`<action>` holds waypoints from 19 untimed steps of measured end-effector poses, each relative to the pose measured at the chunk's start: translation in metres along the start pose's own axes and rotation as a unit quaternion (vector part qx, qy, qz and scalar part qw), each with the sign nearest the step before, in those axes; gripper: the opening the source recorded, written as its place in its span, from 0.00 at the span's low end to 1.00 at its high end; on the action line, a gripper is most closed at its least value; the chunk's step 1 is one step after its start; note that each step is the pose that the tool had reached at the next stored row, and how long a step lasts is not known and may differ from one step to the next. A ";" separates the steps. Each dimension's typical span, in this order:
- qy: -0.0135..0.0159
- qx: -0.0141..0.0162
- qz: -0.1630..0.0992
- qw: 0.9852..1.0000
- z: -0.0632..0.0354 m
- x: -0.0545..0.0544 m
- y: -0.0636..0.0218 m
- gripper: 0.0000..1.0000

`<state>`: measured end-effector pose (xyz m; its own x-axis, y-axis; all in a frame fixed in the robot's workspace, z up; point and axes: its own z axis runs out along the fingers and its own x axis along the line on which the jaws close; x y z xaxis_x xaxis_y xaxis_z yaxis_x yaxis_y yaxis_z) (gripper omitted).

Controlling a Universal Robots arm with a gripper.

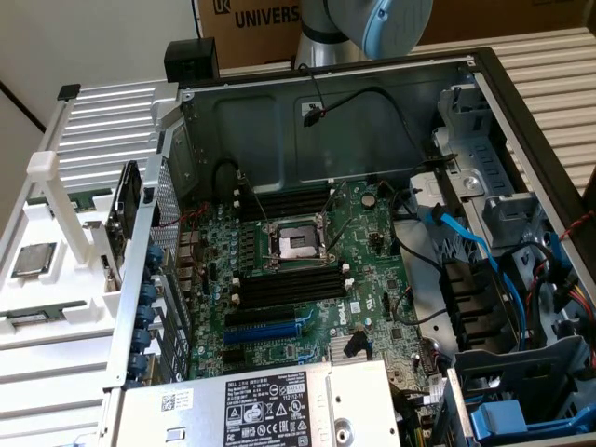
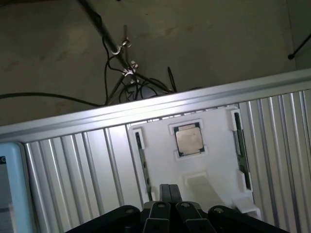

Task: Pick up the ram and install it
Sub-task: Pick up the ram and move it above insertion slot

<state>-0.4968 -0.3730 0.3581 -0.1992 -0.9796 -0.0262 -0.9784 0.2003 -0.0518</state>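
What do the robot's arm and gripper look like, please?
The arm is a round silver-grey tube with a pale blue cap on its joint. The gripper is black, with two slim flat fingers mounted on rounded, bolted black linkages.

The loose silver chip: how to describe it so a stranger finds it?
Beside the open computer case lies a white holder on the ribbed metal surface. The silver chip sits in its middle recess. It is square and shiny; the ram sticks at either side are long, dark and narrow.
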 end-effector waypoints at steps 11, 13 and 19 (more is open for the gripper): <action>-0.007 -0.001 -0.013 1.000 0.0161 0.010 -0.0029 0.10; -0.008 -0.002 -0.015 1.000 0.0187 0.011 -0.0048 0.10; -0.011 -0.004 -0.019 1.000 0.0297 0.014 -0.0127 0.10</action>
<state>-0.4855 -0.3889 0.3287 -0.1600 -0.9861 -0.0453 -0.9858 0.1620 -0.0451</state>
